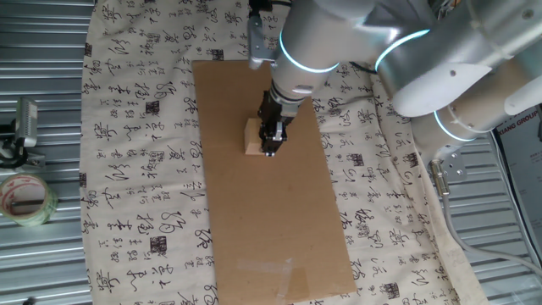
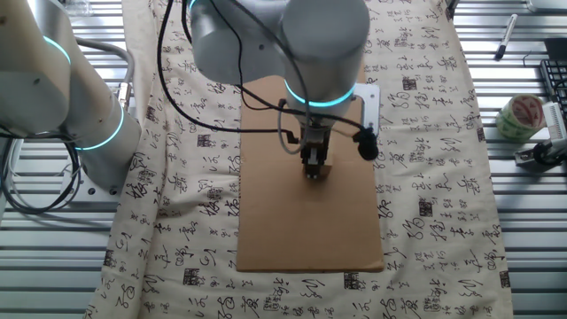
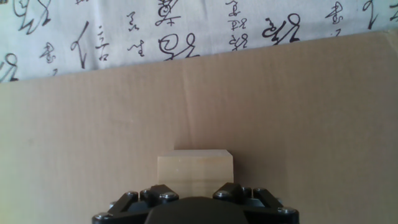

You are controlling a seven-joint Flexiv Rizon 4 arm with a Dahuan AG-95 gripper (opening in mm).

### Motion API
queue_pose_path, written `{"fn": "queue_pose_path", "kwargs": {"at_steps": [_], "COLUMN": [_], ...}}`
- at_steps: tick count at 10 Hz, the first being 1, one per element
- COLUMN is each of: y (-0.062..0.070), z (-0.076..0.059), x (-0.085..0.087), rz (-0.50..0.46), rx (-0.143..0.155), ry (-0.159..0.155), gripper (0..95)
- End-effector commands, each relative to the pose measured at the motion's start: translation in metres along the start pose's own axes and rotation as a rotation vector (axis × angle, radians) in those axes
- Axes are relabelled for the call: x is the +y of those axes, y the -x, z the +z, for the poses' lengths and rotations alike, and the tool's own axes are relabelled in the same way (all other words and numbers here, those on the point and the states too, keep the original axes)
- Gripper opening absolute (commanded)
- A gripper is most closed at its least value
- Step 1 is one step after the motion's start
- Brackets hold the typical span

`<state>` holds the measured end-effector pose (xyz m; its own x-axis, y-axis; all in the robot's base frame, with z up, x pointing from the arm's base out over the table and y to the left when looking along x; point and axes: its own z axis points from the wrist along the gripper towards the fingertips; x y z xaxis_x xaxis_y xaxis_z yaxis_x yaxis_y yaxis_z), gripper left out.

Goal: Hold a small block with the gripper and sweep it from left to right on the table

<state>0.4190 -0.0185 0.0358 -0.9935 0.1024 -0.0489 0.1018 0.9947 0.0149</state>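
The small block (image 1: pixel 252 135), a pale tan wooden cube, sits on the brown cardboard sheet (image 1: pixel 279 212) of the table, in its far half. My gripper (image 1: pixel 272 142) points straight down and is shut on the block, which sticks out to the left of the black fingers. In the other fixed view the block (image 2: pixel 325 172) shows just right of the gripper (image 2: pixel 314 170). In the hand view the block (image 3: pixel 194 167) fills the space just ahead of the gripper (image 3: pixel 194 198), resting on the cardboard (image 3: pixel 311 124). The fingertips themselves are hidden.
Cream calligraphy cloth (image 1: pixel 135 169) surrounds the cardboard. A tape roll (image 1: pixel 25 200) and a small metal device (image 1: pixel 24 125) lie on the ribbed metal at the left; the roll also shows in the other fixed view (image 2: pixel 518 115). A strip of clear tape (image 1: pixel 271 271) lies on the cardboard's near end.
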Motion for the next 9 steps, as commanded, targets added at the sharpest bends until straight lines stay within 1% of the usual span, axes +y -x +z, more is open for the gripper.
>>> {"fn": "queue_pose_path", "kwargs": {"at_steps": [1, 2, 3, 4, 5, 9], "y": [0.0004, 0.0004, 0.0005, 0.0005, 0.0006, 0.0008], "z": [0.0003, -0.0002, -0.0023, -0.0023, -0.0015, 0.0003], "x": [0.0003, 0.0010, 0.0016, 0.0020, 0.0029, 0.0062], "rz": [0.000, 0.007, 0.009, 0.000, 0.001, 0.008], "rx": [-0.007, 0.002, -0.004, -0.004, -0.005, -0.012], "ry": [-0.012, -0.001, -0.003, -0.023, -0.028, -0.031], "gripper": [0.0, 0.0, 0.0, 0.0, 0.0, 0.0]}}
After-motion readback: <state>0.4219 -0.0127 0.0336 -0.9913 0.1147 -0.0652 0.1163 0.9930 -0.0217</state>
